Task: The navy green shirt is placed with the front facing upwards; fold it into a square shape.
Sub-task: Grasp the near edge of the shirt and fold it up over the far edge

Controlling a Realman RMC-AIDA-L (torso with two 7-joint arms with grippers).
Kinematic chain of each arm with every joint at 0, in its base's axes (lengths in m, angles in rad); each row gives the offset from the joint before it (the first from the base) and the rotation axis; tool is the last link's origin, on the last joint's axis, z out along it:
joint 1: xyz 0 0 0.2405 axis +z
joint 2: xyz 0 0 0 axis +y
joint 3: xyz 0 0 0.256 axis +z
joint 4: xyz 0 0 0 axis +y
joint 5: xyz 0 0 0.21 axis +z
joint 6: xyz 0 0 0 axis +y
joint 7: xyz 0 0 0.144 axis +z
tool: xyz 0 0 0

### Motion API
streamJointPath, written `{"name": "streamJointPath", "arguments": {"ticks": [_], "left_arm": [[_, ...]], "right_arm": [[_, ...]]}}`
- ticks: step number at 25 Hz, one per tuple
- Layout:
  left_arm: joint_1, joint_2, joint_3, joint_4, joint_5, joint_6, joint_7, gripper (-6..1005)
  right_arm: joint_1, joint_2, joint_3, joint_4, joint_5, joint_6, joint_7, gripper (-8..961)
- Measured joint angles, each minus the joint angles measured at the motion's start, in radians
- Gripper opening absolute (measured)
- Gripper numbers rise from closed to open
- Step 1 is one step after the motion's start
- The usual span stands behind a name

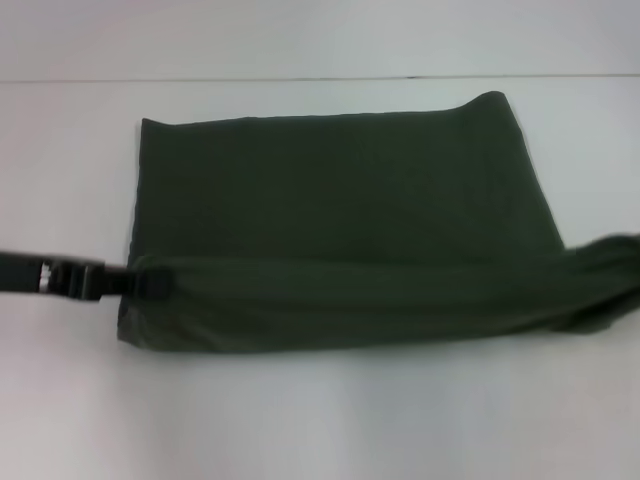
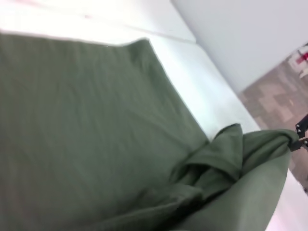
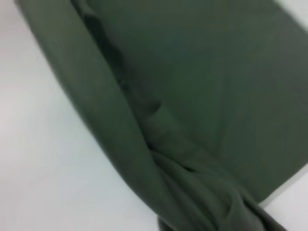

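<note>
The navy green shirt (image 1: 340,190) lies on the white table as a wide dark rectangle, plain side up with no lettering showing. Its near edge is raised into a long rolled fold (image 1: 360,290) that runs from left to right. My left gripper (image 1: 150,281) is shut on the left end of that fold, its black arm reaching in from the left. The fold's right end (image 1: 612,268) is lifted near the picture's edge, with the right gripper just out of view. In the left wrist view the right gripper (image 2: 298,138) shows far off, shut on the bunched cloth (image 2: 250,159).
White table (image 1: 300,420) extends in front of the shirt and to its left. The table's far edge (image 1: 300,79) runs behind the shirt against another white table top. Patterned floor (image 2: 274,96) shows beyond the table's right side.
</note>
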Motion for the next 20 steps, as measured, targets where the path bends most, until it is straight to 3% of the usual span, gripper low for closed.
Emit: {"name": "streamJointPath", "arguments": {"ticks": [10,20], "left_arm": [[-0.017,0.003,0.001,-0.008,-0.102,-0.135,-0.008,70],[-0.026,-0.013,0.022,-0.009,-0.151,-0.327,0.033,70]], "right_arm": [[0.034,-0.004,0.046,-0.006,0.037,0.127,-0.017,111],[0.014,0.032,0.054,0.023,0.126,0.348,-0.026,112]]}}
